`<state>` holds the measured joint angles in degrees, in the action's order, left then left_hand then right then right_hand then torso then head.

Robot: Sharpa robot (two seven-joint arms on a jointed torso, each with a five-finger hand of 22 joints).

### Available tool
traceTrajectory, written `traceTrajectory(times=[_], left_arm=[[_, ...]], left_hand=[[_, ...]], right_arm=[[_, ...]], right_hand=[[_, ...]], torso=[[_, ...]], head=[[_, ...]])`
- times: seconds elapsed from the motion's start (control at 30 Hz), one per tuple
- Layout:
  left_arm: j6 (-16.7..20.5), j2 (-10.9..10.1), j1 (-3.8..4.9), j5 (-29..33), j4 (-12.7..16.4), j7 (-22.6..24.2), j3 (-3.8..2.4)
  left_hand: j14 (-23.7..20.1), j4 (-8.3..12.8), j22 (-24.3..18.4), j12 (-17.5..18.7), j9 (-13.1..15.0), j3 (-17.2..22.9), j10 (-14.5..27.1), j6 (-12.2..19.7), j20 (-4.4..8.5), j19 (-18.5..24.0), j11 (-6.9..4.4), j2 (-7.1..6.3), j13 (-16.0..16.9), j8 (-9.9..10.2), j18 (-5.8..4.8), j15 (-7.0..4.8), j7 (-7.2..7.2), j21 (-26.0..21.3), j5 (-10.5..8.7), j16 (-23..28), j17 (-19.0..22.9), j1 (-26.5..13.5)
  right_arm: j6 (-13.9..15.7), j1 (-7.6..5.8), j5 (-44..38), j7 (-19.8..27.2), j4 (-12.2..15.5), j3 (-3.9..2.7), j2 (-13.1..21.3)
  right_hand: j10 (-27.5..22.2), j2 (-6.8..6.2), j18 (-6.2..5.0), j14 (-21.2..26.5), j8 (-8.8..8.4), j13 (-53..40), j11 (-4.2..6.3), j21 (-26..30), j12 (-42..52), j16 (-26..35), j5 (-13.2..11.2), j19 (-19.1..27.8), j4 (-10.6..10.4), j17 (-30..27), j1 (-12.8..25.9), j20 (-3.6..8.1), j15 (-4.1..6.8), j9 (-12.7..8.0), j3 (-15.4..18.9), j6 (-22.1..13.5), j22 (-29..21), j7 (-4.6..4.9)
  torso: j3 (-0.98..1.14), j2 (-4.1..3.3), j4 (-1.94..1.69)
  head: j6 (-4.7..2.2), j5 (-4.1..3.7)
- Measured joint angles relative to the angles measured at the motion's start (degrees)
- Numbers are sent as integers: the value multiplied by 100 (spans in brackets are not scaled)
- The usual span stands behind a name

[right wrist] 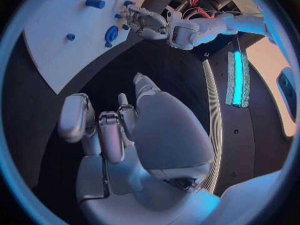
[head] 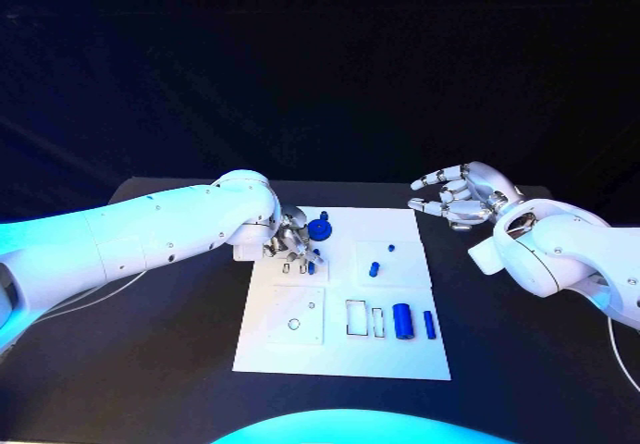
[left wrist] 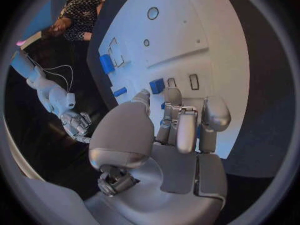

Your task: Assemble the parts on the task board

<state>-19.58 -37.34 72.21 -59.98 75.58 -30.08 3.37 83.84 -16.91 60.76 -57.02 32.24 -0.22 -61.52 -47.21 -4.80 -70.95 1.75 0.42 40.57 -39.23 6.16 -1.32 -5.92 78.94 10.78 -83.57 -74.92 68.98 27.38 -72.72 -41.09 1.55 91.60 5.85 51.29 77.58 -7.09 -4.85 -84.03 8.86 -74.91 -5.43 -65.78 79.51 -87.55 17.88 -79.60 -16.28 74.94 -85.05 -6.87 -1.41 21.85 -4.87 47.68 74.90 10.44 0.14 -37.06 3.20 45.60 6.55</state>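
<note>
Two hands: left hand [head: 292, 242] fingers curled on task board [head: 400, 222], grasp unclear; right hand [head: 461, 196] fingers wide.

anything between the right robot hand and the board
No. In the head view the right robot hand hangs off the board's far right corner, with bare black table between them. The right wrist view shows the same bare gap.

A black table [head: 160, 370] stands before a dark backdrop [head: 320, 83] — blue-tinted light falls across the scene.
</note>
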Motion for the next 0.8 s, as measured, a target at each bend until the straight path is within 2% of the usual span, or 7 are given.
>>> traceTrajectory(times=[0.3,0.7,0.8], left_arm=[[-38,13,-1,56,-21,-1,7],[-115,33,-3,95,-55,-3,28],[-122,37,-3,110,-58,-3,30]], left_hand=[[0,25,48,-28,53,25,0,0,0,0,0,29,48,-27,0,0,0,23,0,-23,0,210],[0,24,80,-55,63,24,0,0,0,0,0,36,76,-27,0,0,0,23,0,-45,1,217],[1,9,102,-78,87,90,-5,-2,20,-20,-4,74,105,-27,0,-1,1,49,0,-68,1,383]], right_arm=[[-27,1,-4,-6,-2,0,-14],[-66,3,-5,-13,-8,1,-22],[-75,3,-5,-14,-12,1,-27]], right_hand=[[0,0,0,0,0,0,0,0,0,0,0,0,0,0,0,0,0,0,-31,0,0,0],[0,-24,0,0,23,0,0,0,0,0,0,0,16,-1,-23,0,0,0,-47,0,0,0],[0,-23,0,0,23,0,0,0,0,0,0,0,16,-1,-23,0,0,0,-47,0,-1,0]], torso=[[3,2,-7],[0,2,-7],[0,1,-7]], head=[[18,-9],[34,-18],[36,-19]])
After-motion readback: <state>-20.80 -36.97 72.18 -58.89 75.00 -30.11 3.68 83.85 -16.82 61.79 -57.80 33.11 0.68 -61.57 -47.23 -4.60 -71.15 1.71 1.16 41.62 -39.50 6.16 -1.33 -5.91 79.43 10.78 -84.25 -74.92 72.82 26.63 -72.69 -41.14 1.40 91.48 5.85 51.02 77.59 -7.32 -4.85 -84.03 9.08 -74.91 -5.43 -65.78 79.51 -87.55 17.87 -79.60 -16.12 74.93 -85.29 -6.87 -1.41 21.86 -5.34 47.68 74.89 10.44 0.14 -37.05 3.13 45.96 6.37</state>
